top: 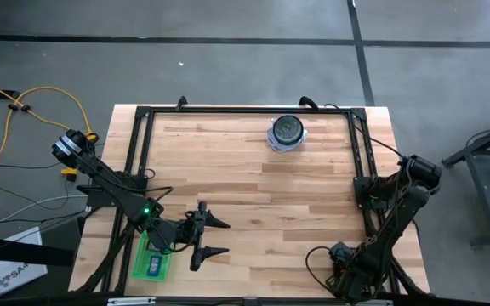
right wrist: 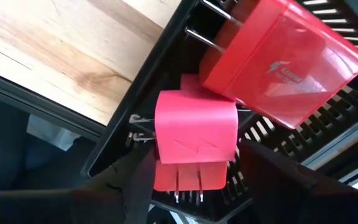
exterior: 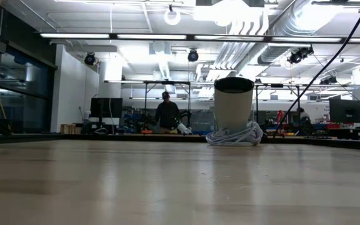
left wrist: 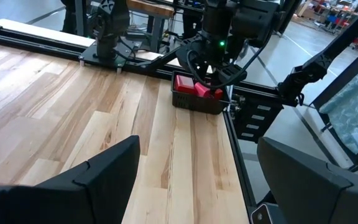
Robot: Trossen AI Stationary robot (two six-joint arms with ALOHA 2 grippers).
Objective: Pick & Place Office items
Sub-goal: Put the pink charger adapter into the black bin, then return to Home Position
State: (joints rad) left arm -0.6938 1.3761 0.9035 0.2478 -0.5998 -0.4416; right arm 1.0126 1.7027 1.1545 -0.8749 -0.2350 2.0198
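Three red blocks with metal prongs lie in a black slotted tray (right wrist: pixel 127 109) at the table's near right corner: a larger one (right wrist: pixel 284 59), a smaller pinkish one (right wrist: pixel 194 134) and another partly beneath the pinkish one. My right gripper (right wrist: pixel 194 169) points down over the tray (left wrist: pixel 194 102), open. Its fingers stand on either side of the smaller block, narrowly apart from it. My left gripper (top: pixel 225 237) waits open above the table's near left part, beside a green tray (top: pixel 140 270) that holds small blue and teal pieces (top: pixel 154 265). In the left wrist view my right gripper (left wrist: pixel 211 76) hangs just above the red blocks (left wrist: pixel 194 86).
A round blue-white object with a dark top (top: pixel 286 132) stands near the far edge (exterior: pixel 233 112). A black metal frame (top: pixel 360 144) runs along the table's edges. Bare wood lies between the two arms. A person stands in the room far behind the table.
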